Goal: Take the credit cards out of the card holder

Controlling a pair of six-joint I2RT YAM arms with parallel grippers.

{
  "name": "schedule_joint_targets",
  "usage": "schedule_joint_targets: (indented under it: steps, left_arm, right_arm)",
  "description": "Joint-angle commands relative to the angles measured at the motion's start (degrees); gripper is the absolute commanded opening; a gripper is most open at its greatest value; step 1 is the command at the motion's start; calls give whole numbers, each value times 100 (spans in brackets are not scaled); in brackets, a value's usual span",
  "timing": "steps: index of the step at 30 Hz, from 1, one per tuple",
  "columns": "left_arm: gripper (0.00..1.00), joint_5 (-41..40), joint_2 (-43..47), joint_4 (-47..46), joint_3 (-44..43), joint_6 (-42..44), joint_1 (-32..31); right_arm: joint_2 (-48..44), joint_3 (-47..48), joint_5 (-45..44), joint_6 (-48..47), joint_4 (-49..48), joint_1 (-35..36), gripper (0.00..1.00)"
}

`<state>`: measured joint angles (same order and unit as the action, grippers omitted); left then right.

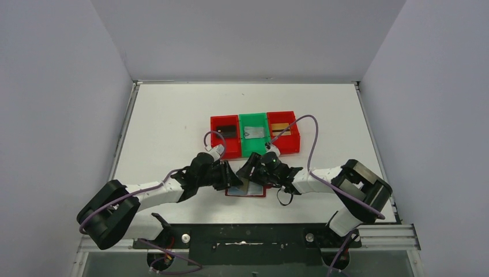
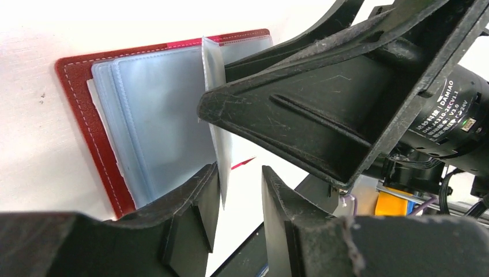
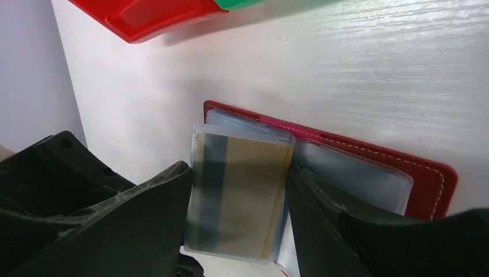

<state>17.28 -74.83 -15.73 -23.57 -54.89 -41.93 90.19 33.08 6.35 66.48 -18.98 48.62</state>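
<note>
- Top view: bright, even light, faint soft shadows on the table (image 1: 173, 109)
- Left wrist view: table washed out at left; fingers (image 2: 190, 219) along the bottom blurred
- Right wrist view: glare streaks upper right; red bin (image 3: 150, 17) at top edge soft

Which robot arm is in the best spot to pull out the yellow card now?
Probably the right: its claw stands open on either side of the clear sleeve holding the gold-yellow plastic card. The left claw only sits at a sleeve's edge.
</note>
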Motion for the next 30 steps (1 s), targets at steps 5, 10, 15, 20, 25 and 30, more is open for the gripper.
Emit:
schedule_joint_targets:
  steps: [5, 10, 15, 20, 25, 30]
  left_arm:
    - [33, 335, -189, -326, -511, 450, -91]
    - [34, 567, -427, -474, -697, 570, -151]
    - [35, 791, -805, -549, -888, 620, -251]
    - [37, 935, -1152, -680, -1093, 629, -441]
    - [38, 454, -947, -488, -1040, 581, -537]
    - [43, -339, -273, 389, -1085, 777, -499]
  right_arm:
    - [-664, 24, -116, -146, 495, -37, 71]
    - [-1043, 186, -556, -207, 1185, -42, 74]
    - [-1489, 425, -1705, 151, 2906, -37, 73]
    - [-2240, 142, -2295, 242, 3255, -44, 68]
    - [-2921, -176, -2383, 208, 3098, -37, 63]
    - [-3159, -248, -2256, 73, 2965, -39, 57]
